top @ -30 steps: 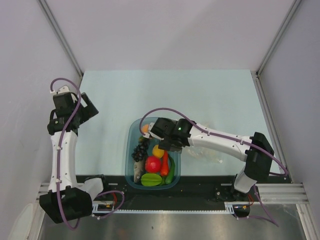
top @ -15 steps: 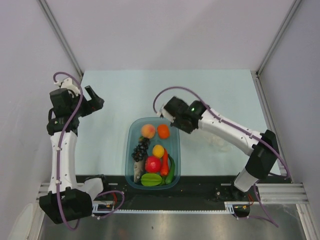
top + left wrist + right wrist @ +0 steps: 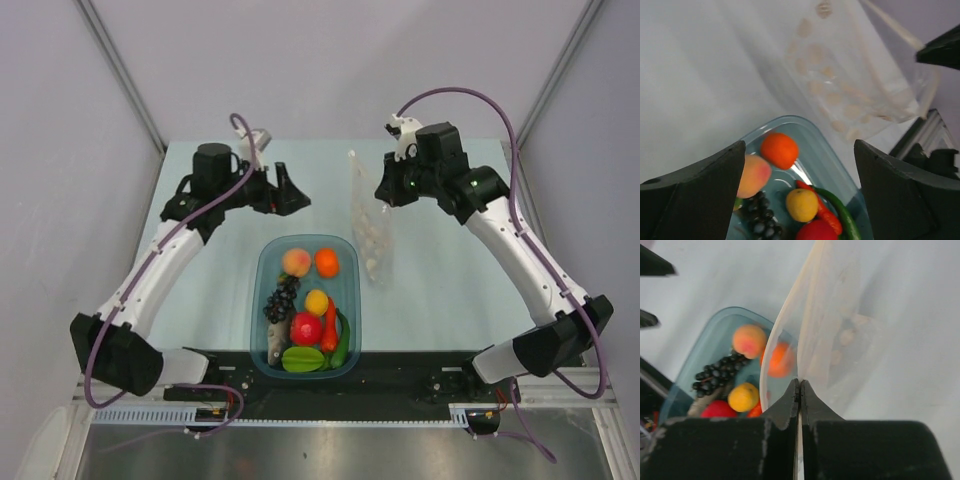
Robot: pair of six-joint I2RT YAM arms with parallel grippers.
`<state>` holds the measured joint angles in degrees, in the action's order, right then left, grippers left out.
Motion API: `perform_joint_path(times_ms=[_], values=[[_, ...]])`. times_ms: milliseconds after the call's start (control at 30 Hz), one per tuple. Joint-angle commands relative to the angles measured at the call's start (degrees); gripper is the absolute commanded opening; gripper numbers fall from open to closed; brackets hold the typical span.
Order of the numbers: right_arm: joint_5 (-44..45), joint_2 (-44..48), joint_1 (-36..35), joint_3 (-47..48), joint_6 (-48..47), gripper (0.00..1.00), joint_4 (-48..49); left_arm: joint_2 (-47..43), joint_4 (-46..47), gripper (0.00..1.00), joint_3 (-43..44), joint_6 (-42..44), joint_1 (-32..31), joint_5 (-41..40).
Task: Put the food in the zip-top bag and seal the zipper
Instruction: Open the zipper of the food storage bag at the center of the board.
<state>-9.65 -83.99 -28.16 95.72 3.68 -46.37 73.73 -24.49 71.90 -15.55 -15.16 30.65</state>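
Two arms raised over table. Step in hand, by judgement: opening mouth of zip-top bag (image 3: 372, 235). To do well: left gripper (image 3: 290, 192) takes one free lip only, draws it gently away from right gripper (image 3: 799, 386), no tearing. Right jaws pinched flat on bag edge; bag hangs upper centre-right, beside teal tub (image 3: 258, 300). Left jaws wide, touching nothing. All food (image 3: 307, 327) in teal tub, lower centre.

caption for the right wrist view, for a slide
Right hand pinches the edge of the clear zip-top bag, holding it up in front of the teal tub of toy food.
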Motion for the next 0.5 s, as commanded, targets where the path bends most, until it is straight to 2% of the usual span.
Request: perform_joint_path(times_ms=[0,100,267,300,467], values=[[-8.1,2.33,-0.23,-6.33,10.81,0.0,10.85,4.12,4.09,0.91,5.44,-5.53,-7.68,4.41],[-8.63,3.83,-0.84,-9.76,13.71,0.0,14.11,5.89,6.37,0.89,6.06,-8.0,-11.73,3.1],[-9.16,6.81,-1.28,-13.8,16.35,0.0,17.62,11.86,2.97,0.74,8.43,-7.05,-16.82,-2.95],[-9.07,6.99,-1.45,-14.07,16.44,0.0,17.89,12.48,0.96,0.73,8.78,-6.6,-17.27,-6.88],[-9.68,7.78,-1.37,-14.69,17.14,0.0,18.24,14.94,-0.64,0.67,7.64,-7.04,-17.71,-12.28]])
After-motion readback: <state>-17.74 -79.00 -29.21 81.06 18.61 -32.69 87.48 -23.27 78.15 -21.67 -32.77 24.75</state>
